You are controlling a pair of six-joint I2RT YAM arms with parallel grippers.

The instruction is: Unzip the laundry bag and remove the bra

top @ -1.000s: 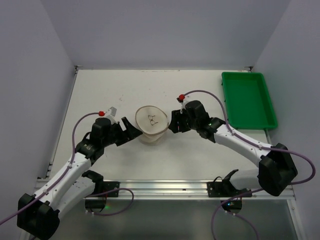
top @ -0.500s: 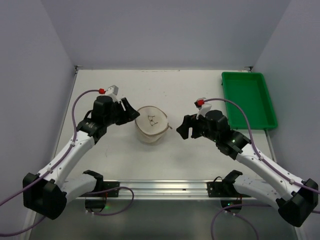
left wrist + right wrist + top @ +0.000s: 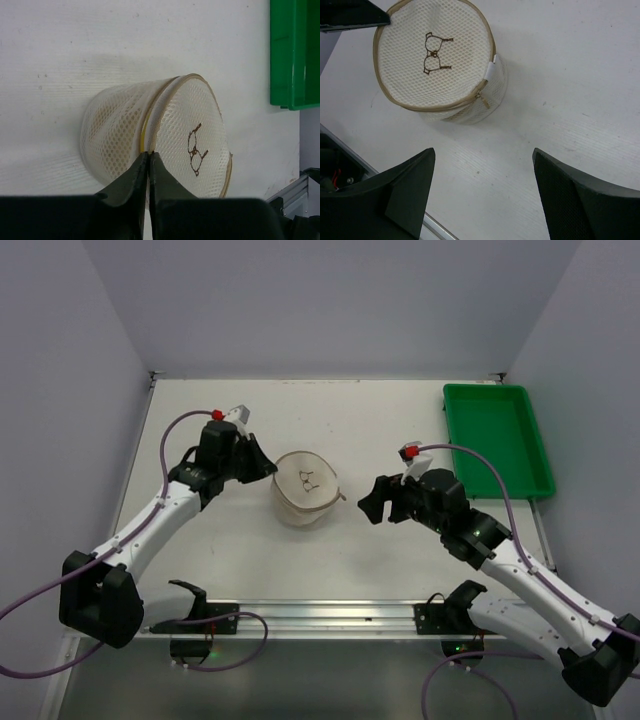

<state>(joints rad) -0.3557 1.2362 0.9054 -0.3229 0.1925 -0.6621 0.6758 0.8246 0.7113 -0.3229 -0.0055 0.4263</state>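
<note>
White table [image 3: 400,430], cream mesh bag [image 3: 305,486] laid at centre, left gripper [image 3: 149,157] pressed closed at its rim, right gripper [image 3: 481,159] spread wide nearby, green tray [image 3: 497,440] set far right.

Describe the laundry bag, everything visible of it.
The laundry bag is a cream mesh drum with a tan-trimmed round rim and a brown bra symbol on its face. It rests tilted on the table, zip apparently open, with a zipper pull and white tab at the rim. The shut left end effector is by its edge, contact unclear; the open right end effector stands apart.
</note>
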